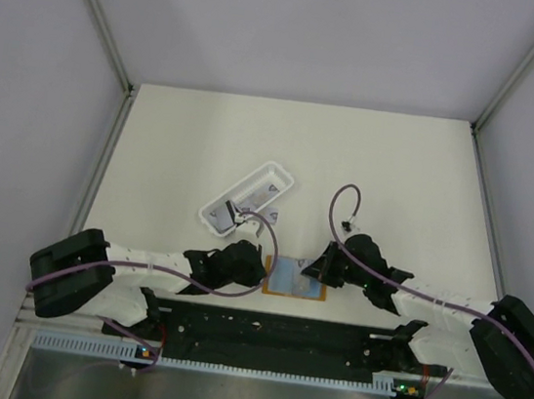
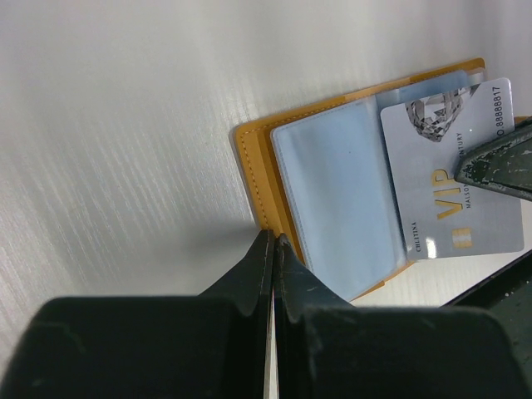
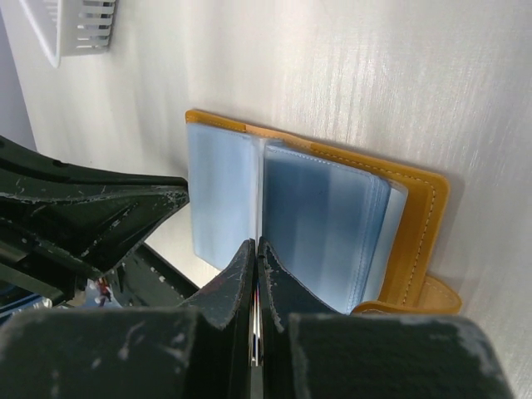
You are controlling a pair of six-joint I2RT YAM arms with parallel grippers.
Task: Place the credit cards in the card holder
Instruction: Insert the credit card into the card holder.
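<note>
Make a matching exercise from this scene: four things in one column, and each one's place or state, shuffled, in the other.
Things:
1. card holder
2. VIP credit card
3. white tray
4. left gripper

Places or states:
A. set apart, farther back on the left side
B. shut, tips at the holder's orange edge
C. lying open, clear sleeves showing
D. pinched by the right gripper, partly over the sleeves

Pairs: 1-C, 2-D, 3-A, 4-B.

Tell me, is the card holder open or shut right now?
Open: the card holder lies spread on the table, clear sleeves showing between its orange covers.
</note>
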